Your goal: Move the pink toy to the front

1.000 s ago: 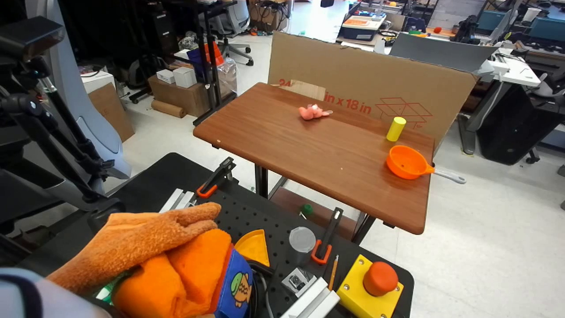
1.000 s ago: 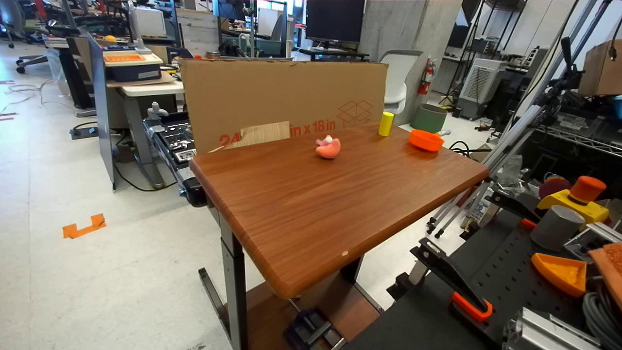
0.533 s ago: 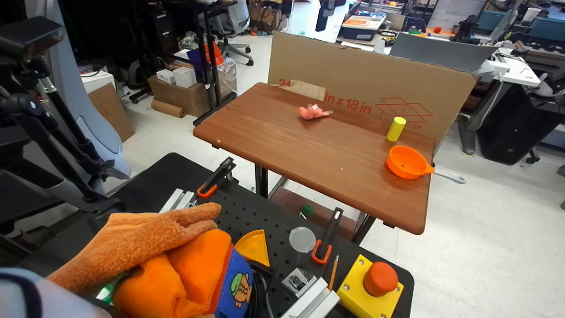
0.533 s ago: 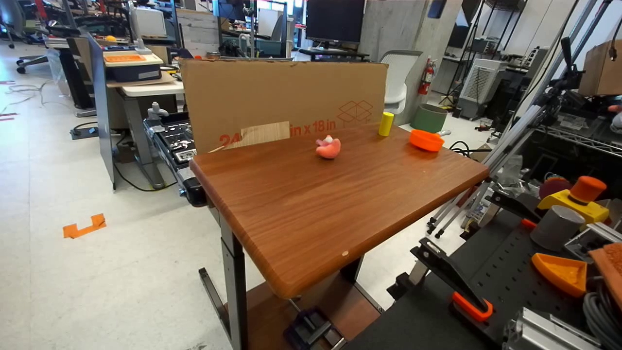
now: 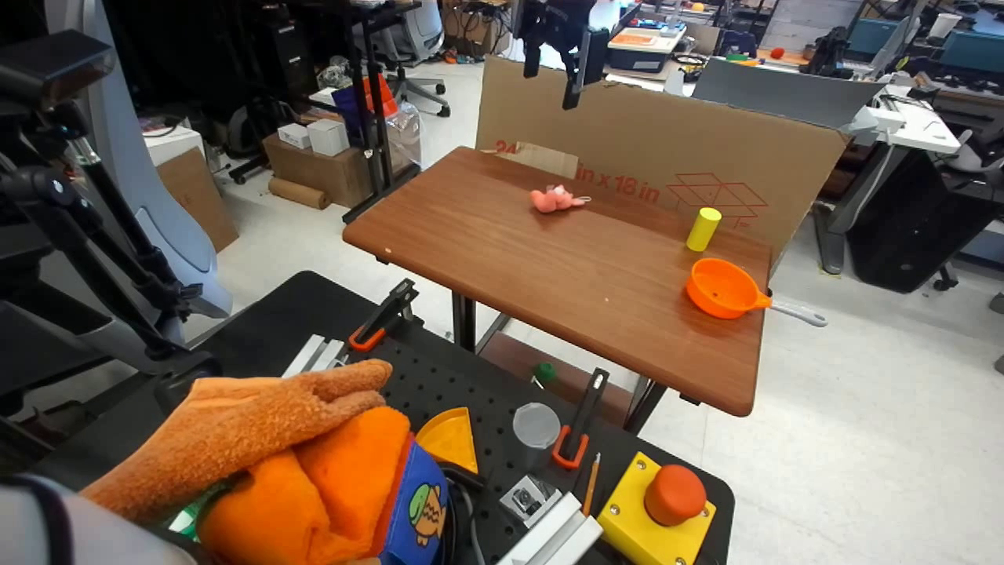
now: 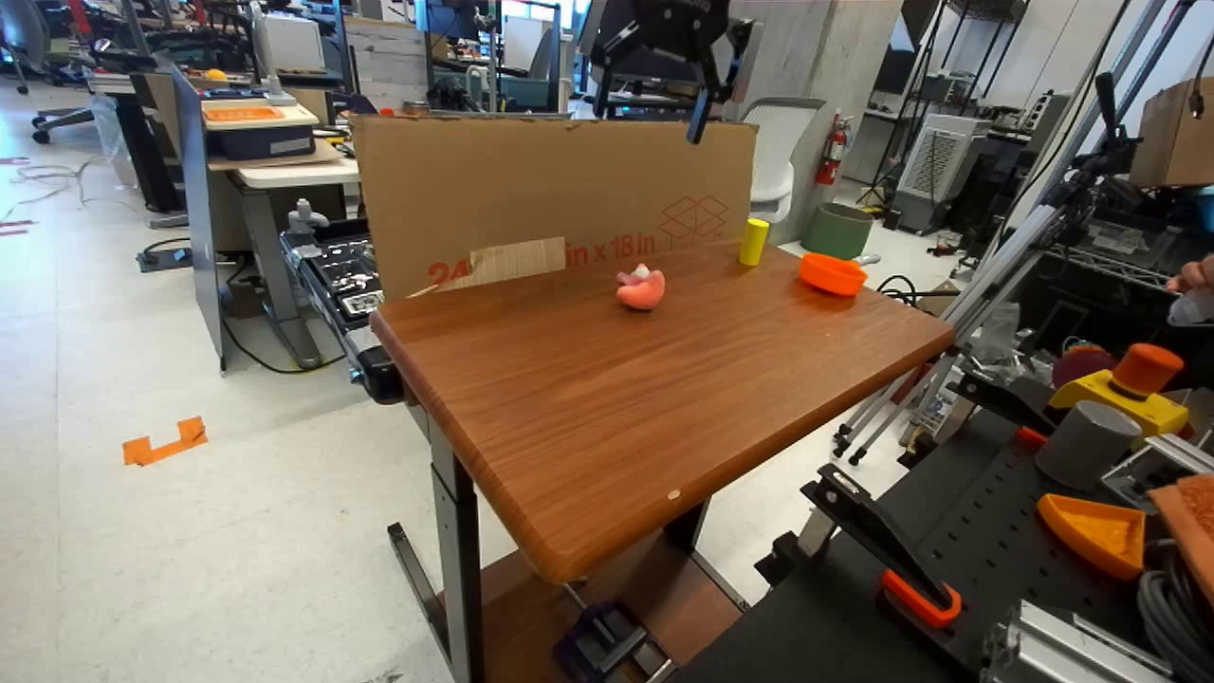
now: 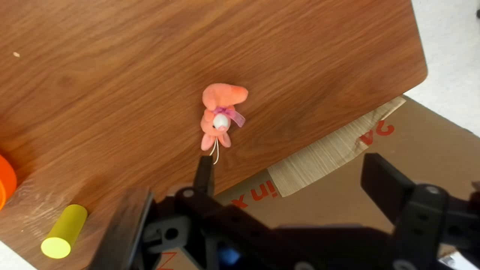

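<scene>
1. Pincer [image 7: 290, 165], black, one: fingers [image 7: 204, 174] spread wide apart, nothing between them, nothing held. Hangs well above the surface [image 5: 557, 271], as both exterior views show, touching no item on it.
2. Pink toy [image 7: 222, 108], one: small, soft-looking figure with rabbit ears and a cord loop. Lies on the surface, nearer the edge by the cardboard panel [image 5: 659, 137] than the opposite edge; touches no other item.
3. Governing relation: in the wrist view the toy lies ahead of the fingertips, toward the top of the picture, and off-centre, in line with the finger nearer the picture's left edge rather than within the gap. By the exterior views it is also well below.
4. Long axis, ears to hindquarters: roughly parallel to the fingers as the wrist view shows them, crosswise to the gap, ears end nearer. Judged: little wrist turn needed; a sideways shift, some forward reach and a descent called for, to pinch the narrow body.
5. Neighbours: yellow cylinder [image 5: 703, 229], standing, and orange bowl [image 5: 718, 294], both well apart from the toy; unlikely to obstruct.
6. Status, judged: approach stage, toy not yet gripped. "Front" presumably the side away from the panel; unconfirmed.
</scene>
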Robot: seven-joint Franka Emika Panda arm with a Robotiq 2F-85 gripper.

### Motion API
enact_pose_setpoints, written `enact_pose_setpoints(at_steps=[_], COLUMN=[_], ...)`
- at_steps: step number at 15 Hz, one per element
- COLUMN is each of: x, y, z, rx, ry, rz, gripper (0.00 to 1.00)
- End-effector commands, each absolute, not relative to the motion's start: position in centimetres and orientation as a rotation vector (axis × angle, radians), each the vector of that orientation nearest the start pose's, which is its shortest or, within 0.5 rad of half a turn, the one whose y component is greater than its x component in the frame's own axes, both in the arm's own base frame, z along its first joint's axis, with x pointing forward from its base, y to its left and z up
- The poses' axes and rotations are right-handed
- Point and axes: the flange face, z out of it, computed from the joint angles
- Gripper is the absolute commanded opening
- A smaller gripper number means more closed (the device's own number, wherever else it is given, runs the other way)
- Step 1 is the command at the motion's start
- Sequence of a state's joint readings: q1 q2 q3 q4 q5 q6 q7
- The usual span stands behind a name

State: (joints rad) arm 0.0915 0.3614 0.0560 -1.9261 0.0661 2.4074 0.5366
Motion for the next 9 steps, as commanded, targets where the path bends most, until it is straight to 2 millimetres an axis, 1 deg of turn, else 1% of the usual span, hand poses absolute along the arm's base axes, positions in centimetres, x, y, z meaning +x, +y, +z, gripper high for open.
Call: enact_pose_setpoints(at_steps=[1, 5, 9], x=[65.6, 66.9, 67.4], y=[9.4, 8.5, 7.9], z=[28.1, 23.6, 19.4], rx=[-3.011, -3.09, -3.167], ry=[0.724, 0.809, 0.866], rz=[-0.168, -0.115, -0.083], gripper=[1.0, 1.0, 1.0])
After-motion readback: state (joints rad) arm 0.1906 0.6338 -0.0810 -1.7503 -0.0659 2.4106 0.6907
